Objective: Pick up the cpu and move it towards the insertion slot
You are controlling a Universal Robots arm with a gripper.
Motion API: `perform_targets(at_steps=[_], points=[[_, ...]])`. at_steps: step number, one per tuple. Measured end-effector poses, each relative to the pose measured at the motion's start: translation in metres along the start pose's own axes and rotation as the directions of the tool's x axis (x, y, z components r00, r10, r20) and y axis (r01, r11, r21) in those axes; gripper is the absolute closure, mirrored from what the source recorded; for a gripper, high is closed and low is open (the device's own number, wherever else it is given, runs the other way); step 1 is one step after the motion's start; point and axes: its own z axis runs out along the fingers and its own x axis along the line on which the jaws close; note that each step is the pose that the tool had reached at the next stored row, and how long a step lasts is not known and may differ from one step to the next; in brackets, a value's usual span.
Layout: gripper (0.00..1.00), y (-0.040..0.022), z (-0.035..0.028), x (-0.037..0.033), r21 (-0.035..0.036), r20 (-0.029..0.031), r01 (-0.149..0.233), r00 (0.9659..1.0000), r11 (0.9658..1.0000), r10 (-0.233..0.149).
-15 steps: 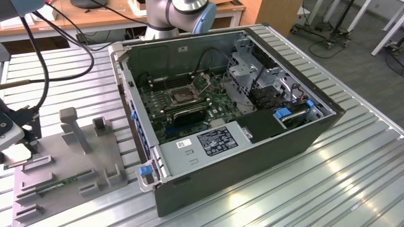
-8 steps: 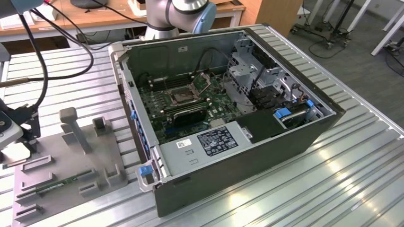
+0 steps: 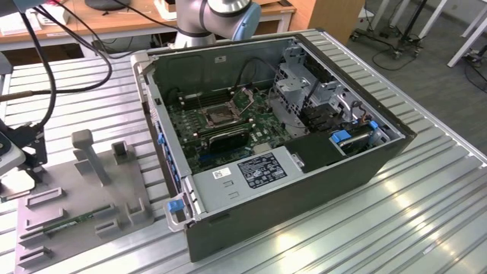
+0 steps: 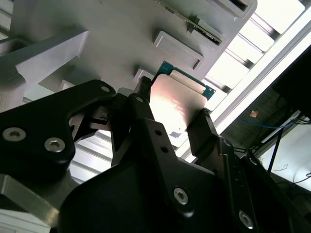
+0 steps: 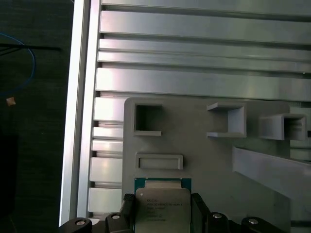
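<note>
The cpu (image 5: pixel 162 206), a flat square chip with a silvery top and a green rim, sits between my two black fingers (image 5: pixel 127 205), just over the left edge of the grey fixture plate (image 5: pixel 204 165) in the exterior view. My gripper (image 5: pixel 163 209) is shut on it, one finger on each side. In the second wrist view the cpu (image 4: pixel 177 104) shines between the fingers (image 4: pixel 206 127) of the gripper (image 4: pixel 174 116). The insertion slot (image 3: pixel 220 117), a dark square socket with a silver frame, lies on the green board inside the open computer case (image 3: pixel 304 171), well to the exterior view's right of my wrist hardware (image 3: pixel 27 147).
The fixture plate (image 3: pixel 84 194) carries upright grey posts (image 3: pixel 85 154), several recessed holders and a thin green memory stick (image 3: pixel 72 221). The ribbed metal table (image 3: pixel 426 228) ends just beyond the plate. Cables (image 3: pixel 45 68) hang over the exterior view's left. The case walls rise around the board.
</note>
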Motion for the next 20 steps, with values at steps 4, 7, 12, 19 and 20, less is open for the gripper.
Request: perform_targets(at_steps=[4, 7, 12, 19, 20], points=[[0.45, 0.0001, -0.0032, 0.0000, 0.0000, 0.0000, 0.000, 1.0000, 1.0000, 0.000], [0.45, 0.0002, -0.0059, 0.0000, 0.0000, 0.0000, 0.000, 1.0000, 1.0000, 0.000], [0.45, 0.0004, -0.0103, 0.0000, 0.0000, 0.0000, 0.000, 1.0000, 1.0000, 0.000], [0.45, 0.0006, -0.0138, 0.0000, -0.0001, 0.0002, 0.000, 1.0000, 1.0000, 0.000], [0.45, 0.0006, -0.0143, 0.0000, 0.0000, 0.0000, 0.000, 1.0000, 1.0000, 0.000]])
